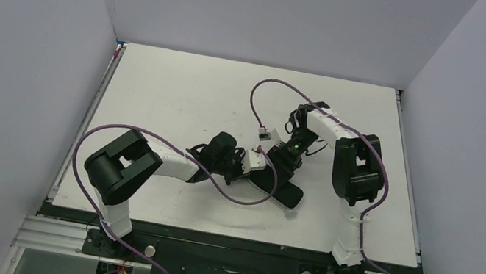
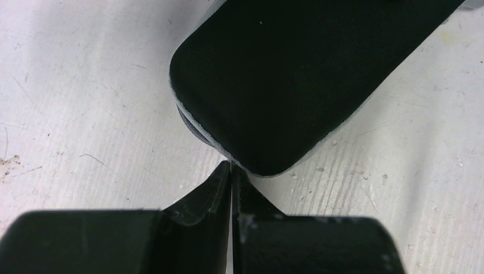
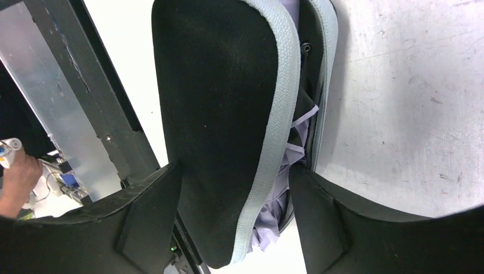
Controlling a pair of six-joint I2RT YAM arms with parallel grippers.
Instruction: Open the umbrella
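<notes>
Two robot arms meet over a black zip case lying near the centre of the white surface, toward its near edge. The umbrella sits inside the case, its pale lavender fabric bunched in the gap between the two grey zipper tapes, which stand partly undone. The left tool is clenched, its two tips pressed together and touching the rounded left end of the case, right at the seam. The right tool is released, its fingers spread wide either side of the case's other end; whether they press against its sides cannot be told.
</notes>
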